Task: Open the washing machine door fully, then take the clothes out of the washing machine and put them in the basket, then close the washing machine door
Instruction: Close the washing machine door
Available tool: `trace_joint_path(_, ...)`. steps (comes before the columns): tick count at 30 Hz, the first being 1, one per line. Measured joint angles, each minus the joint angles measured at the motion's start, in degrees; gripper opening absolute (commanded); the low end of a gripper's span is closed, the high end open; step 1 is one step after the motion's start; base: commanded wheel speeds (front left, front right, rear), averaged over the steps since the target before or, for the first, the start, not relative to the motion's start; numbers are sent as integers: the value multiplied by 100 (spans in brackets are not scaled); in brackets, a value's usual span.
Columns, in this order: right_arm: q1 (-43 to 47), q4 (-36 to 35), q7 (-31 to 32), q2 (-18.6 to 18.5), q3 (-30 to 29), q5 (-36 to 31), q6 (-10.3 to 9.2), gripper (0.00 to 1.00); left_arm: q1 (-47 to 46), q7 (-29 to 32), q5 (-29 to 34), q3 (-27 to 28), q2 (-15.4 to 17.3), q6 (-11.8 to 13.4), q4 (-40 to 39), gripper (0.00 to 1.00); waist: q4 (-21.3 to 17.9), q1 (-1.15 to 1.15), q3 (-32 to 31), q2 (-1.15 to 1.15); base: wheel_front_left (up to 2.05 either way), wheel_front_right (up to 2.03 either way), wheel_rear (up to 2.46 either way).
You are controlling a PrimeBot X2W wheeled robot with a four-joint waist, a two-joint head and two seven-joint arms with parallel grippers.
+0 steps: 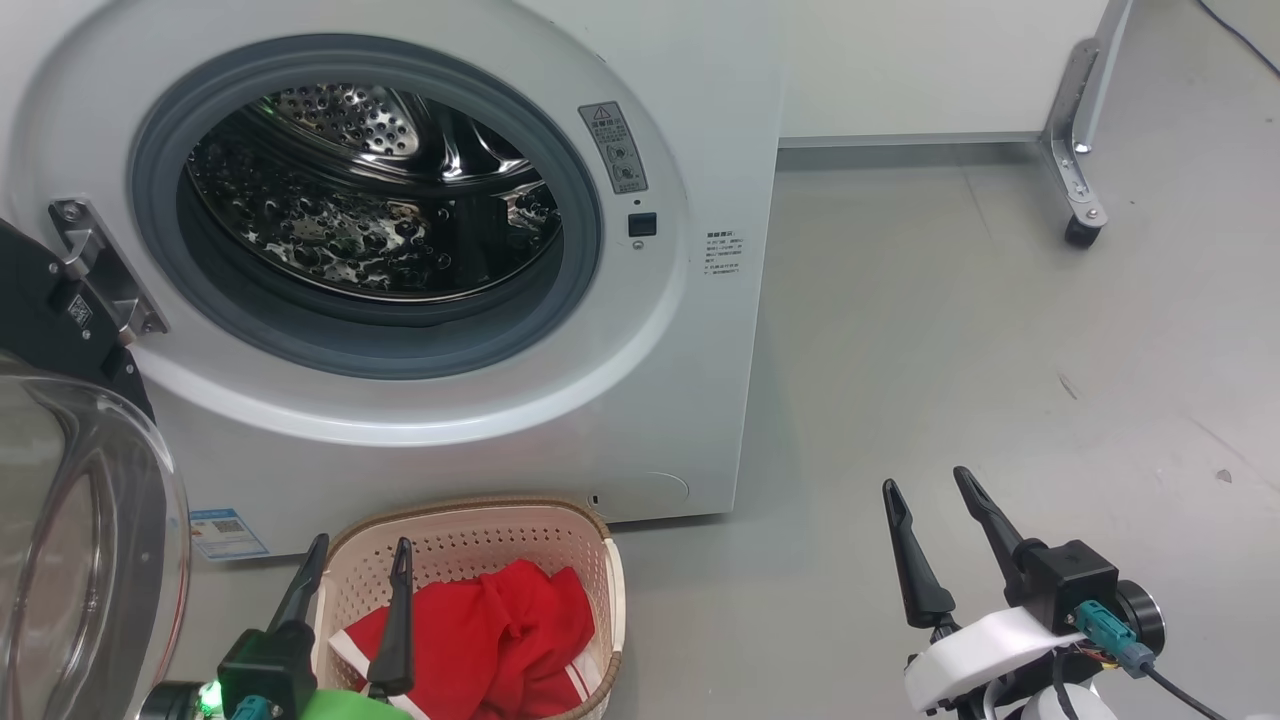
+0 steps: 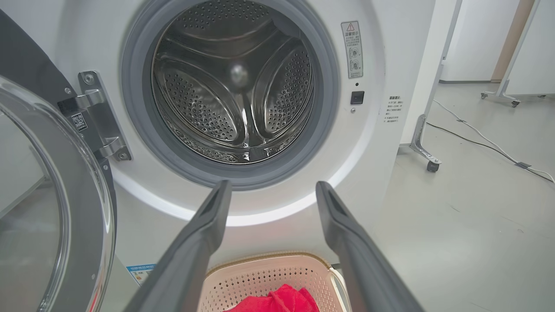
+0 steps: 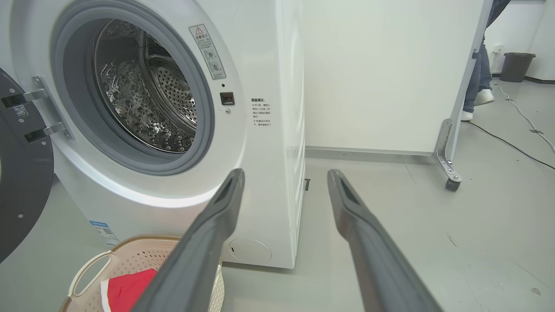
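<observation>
- Plainly, the left fingers (image 1: 398,610) stand wide apart and hold nothing. They hang just above the near rim of the basket (image 1: 470,508) and point toward the washing machine (image 1: 690,330).
- The right fingers (image 1: 917,570) are also spread wide and empty. They are over bare floor on the right side, well apart from the machine.
- The clothes (image 1: 500,630) lie inside the basket as a red heap with white trim, and the drum (image 1: 370,220) looks empty. So I judge that only the closing is not yet done.
- The washing machine door (image 1: 90,560) stands swung out to the left of the left fingers and near to them. Its glass bowl bulges toward the right, toward these fingers.
- The door hangs on the hinge (image 1: 100,270) at the left side of the opening. Its turning axis is therefore upright, and its free edge points away from the machine, toward the robot.
- The left arm is clearly the nearer one; the right arm has the basket between it and the door.
- I think the push must go from left to right against the outer face of the door, and that face I cannot see.
</observation>
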Motion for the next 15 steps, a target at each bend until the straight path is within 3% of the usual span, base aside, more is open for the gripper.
trace_joint_path(15, 10, -16, 0, 5, -47, -35, 24, 100, 97, 149, 24, -32, 4, 52, -299, 100, 16, 0, -6, 0, -24, 24, 0)
